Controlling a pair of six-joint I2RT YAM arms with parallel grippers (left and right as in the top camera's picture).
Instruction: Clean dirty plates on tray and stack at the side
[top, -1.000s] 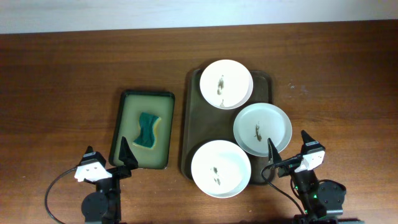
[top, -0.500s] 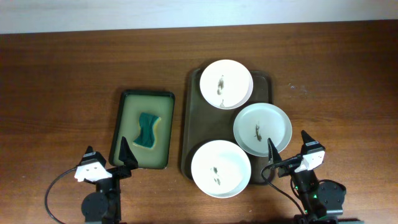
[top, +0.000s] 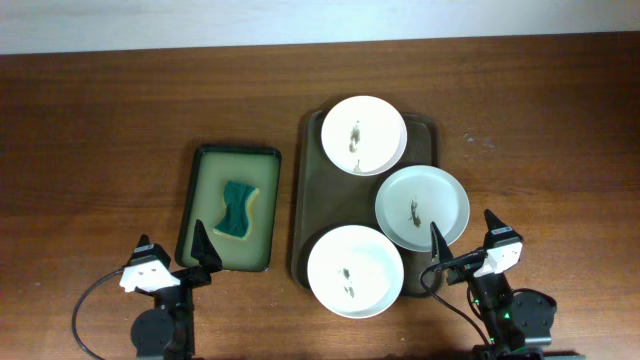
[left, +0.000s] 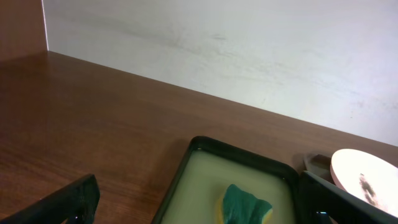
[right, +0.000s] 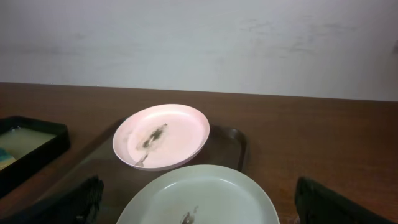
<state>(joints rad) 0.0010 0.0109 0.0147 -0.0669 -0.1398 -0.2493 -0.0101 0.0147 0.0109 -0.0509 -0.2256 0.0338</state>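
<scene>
Flanking the tray's (top: 318, 200) near end, left gripper (top: 172, 245) and right gripper (top: 463, 238) gape wide, empty (plates (top: 422, 205) nearest the right).

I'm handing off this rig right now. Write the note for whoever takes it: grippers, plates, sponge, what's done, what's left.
Grippers: the left gripper is open and empty, near the small green tray. The right gripper is open and empty, at the near right corner of the brown tray.
Plates: all three are on the brown tray, all smudged. They are the far plate, the middle plate, which overhangs the right rim, and the near plate.
The sponge lies in the green tray.
Done: nothing wiped or stacked.
Left: wipe all three plates and stack them at the side.
</scene>
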